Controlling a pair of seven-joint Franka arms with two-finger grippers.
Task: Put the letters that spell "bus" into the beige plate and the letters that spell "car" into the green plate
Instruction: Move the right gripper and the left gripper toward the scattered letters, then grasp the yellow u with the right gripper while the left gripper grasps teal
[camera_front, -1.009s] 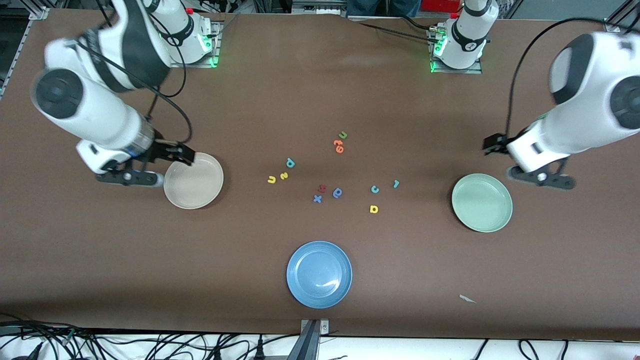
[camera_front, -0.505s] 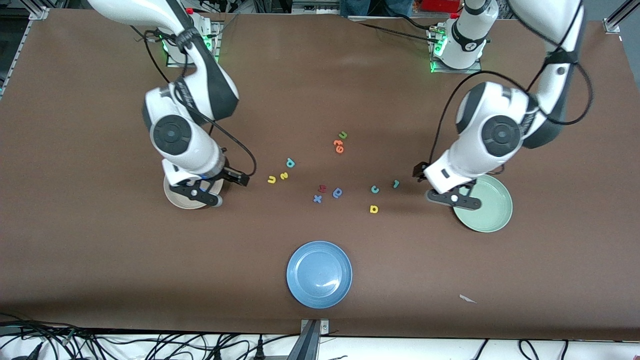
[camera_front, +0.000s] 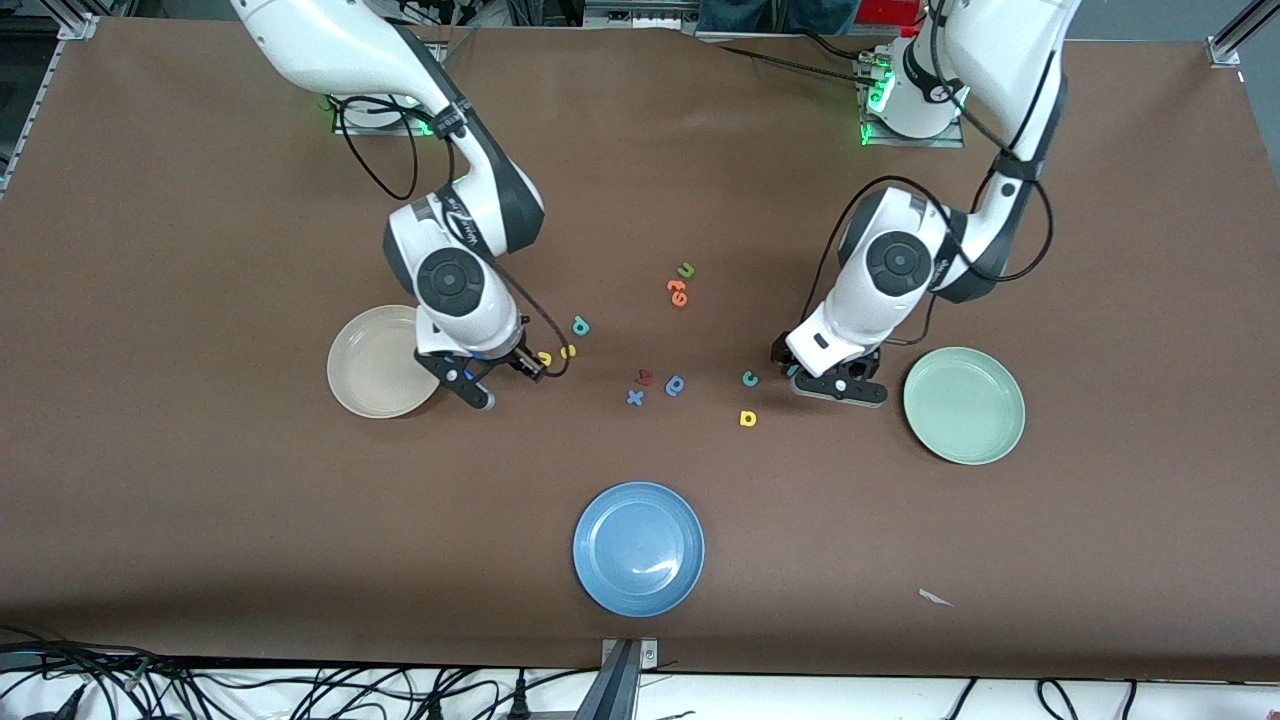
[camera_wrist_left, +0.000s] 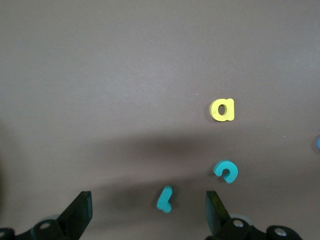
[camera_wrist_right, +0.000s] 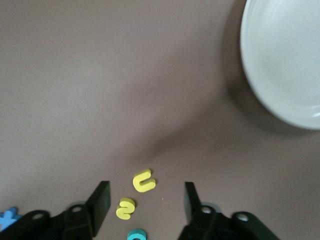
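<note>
Right claw low over the desk, fingers apart, nothing gripped; yellow "u" and yellow "s" lying between the fingers, teal "b" just beside them. Beige plate close by, toward the right arm's end. Left claw low over the desk, fingers wide apart, teal "r" between them; teal "c" and yellow "a" near. Green plate beside the left claw.

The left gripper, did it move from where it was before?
Yes. The left gripper crossed from the green plate's outer side toward the table's middle, now over the teal r.
</note>
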